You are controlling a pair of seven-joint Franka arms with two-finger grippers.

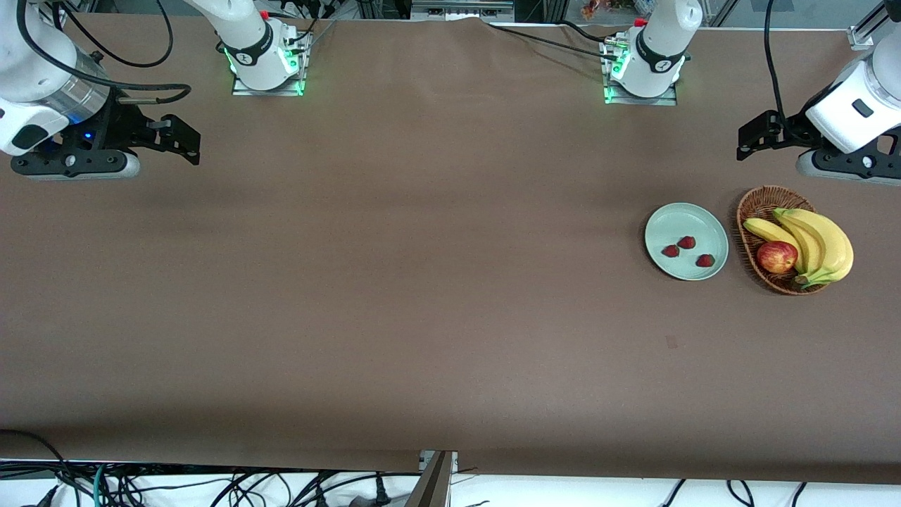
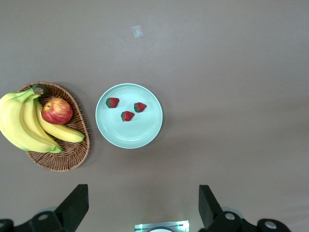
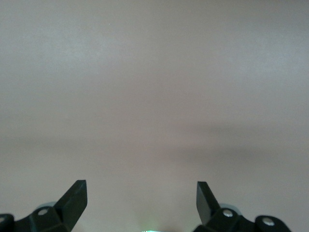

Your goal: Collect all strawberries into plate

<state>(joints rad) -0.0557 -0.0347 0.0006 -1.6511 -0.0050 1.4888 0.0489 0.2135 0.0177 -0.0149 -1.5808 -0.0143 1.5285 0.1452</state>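
Strawberries (image 1: 686, 242): I count all three lying on the plate (image 1: 669, 222), apart from one another; none is left on the table (image 1: 422, 317).
Plate: it sits just beside the basket (image 1: 757, 204), toward the left arm's end of the table.
Basket: holds the bananas (image 1: 820, 243) and an apple (image 1: 776, 256); I leave those alone.
Handling: I judge the berries light, soft and easy to bruise; a gentle pinch across the red sides, below the green top, would be my hold.
Left gripper (image 2: 142, 205): fingers spread wide, empty, hanging high above the table near the plate and basket.
Right gripper (image 3: 141, 198): also spread and empty, waiting over bare table at its own end.
Progress: to my eye the collecting looks finished.
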